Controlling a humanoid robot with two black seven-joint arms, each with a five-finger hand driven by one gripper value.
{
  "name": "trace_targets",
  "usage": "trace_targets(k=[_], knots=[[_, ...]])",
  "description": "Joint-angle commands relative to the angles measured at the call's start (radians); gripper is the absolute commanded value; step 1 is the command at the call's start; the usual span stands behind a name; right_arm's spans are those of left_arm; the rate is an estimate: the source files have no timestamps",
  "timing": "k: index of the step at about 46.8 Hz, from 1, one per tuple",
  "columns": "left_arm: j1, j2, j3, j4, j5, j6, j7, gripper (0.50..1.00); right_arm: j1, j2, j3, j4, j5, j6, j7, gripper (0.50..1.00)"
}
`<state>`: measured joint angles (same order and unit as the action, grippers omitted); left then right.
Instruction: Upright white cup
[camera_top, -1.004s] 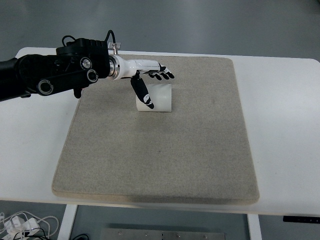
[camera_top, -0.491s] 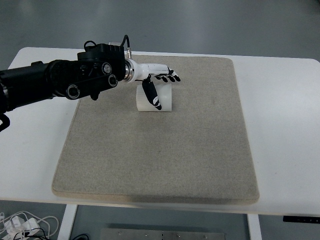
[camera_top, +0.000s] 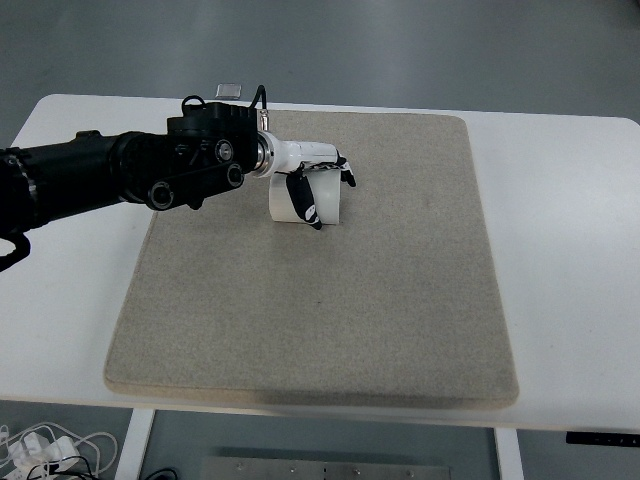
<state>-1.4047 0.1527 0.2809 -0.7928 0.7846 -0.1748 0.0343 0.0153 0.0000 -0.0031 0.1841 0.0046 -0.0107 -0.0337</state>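
Left arm (camera_top: 110, 178) enters from the left edge and reaches over the far-left part of the beige mat (camera_top: 320, 300), which covers most of the white table (camera_top: 570, 260). Left robot hand (camera_top: 312, 185) is on the white cup (camera_top: 325, 202): thumb down across the cup's near face, remaining fingers curled over its top and far side, so the hand is closed around the cup. The cup sits on the mat in the far-left quarter, nearer the mat's far edge than its near one; whether it rests flat on the mat or is lifted slightly cannot be told from this view, and its opening is hidden by the hand. A small grey object (camera_top: 230, 90) shows just past the table's far edge, beyond the arm. White cables (camera_top: 45, 445) lie on the floor below the table's near-left corner.
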Motion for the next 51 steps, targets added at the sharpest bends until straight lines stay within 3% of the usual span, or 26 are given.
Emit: trace_targets(k=[1,13,23,31,51], knots=[[-0.003,-0.001,0.001,0.012,0.001,-0.002,-0.004,0.5,0.0,0.0,0.0,0.0,0.0,0.0,0.0,0.952],[-0.013,0.011,-0.045,0.035,-0.022,-0.012,-0.019,0.5,0.0,0.0,0.0,0.0,0.0,0.0,0.001,0.952],[0.013,0.021,-0.255,0.133,-0.022,-0.074,-0.034,0.5,0.0,0.0,0.0,0.0,0.0,0.0,0.001,0.952],[0.092,0.025,-0.408,0.17,-0.073,-0.106,-0.062,0.5,0.0,0.0,0.0,0.0,0.0,0.0,0.0,0.952],[0.292,0.022,-0.669,0.191,-0.177,-0.121,-0.292,0.5,0.0,0.0,0.0,0.0,0.0,0.0,0.001,0.952]])
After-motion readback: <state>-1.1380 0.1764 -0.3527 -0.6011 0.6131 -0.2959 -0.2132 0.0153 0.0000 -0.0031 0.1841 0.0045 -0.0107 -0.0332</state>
